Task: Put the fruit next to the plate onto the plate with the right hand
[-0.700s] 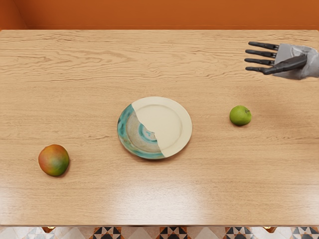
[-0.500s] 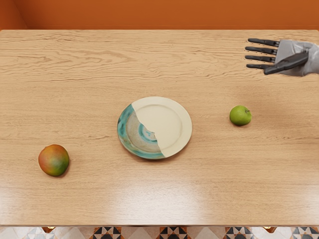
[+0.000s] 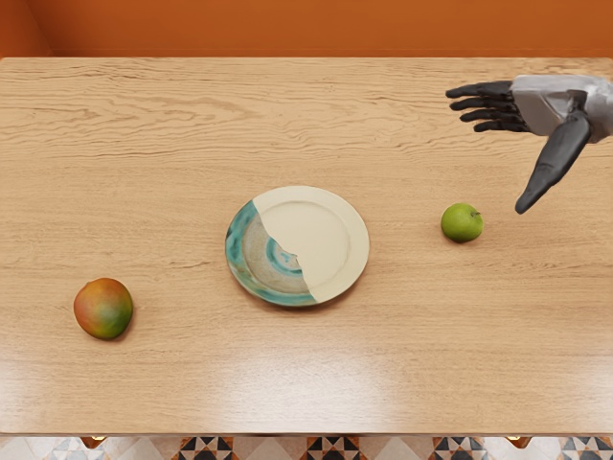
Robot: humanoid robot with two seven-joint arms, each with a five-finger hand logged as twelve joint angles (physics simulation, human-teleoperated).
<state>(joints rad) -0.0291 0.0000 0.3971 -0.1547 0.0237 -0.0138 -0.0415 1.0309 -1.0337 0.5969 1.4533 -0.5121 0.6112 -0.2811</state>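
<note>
A small green apple (image 3: 462,222) lies on the wooden table to the right of the plate (image 3: 330,238), a round dish that is part cream, part teal. My right hand (image 3: 498,144) hovers above and behind the apple, coming in from the right edge. Its fingers (image 3: 479,103) are spread and point left, the thumb (image 3: 551,165) hangs down towards the table, and it holds nothing. A red-green mango (image 3: 103,308) rests far to the left of the plate.
The table's far edge meets an orange wall (image 3: 306,27). Its front edge (image 3: 306,433) runs along the bottom of the view, with patterned floor below.
My right hand has turned and shifted slightly left: the thumb, earlier lying across the palm, now swings downward. The fruits and plate have not moved.
</note>
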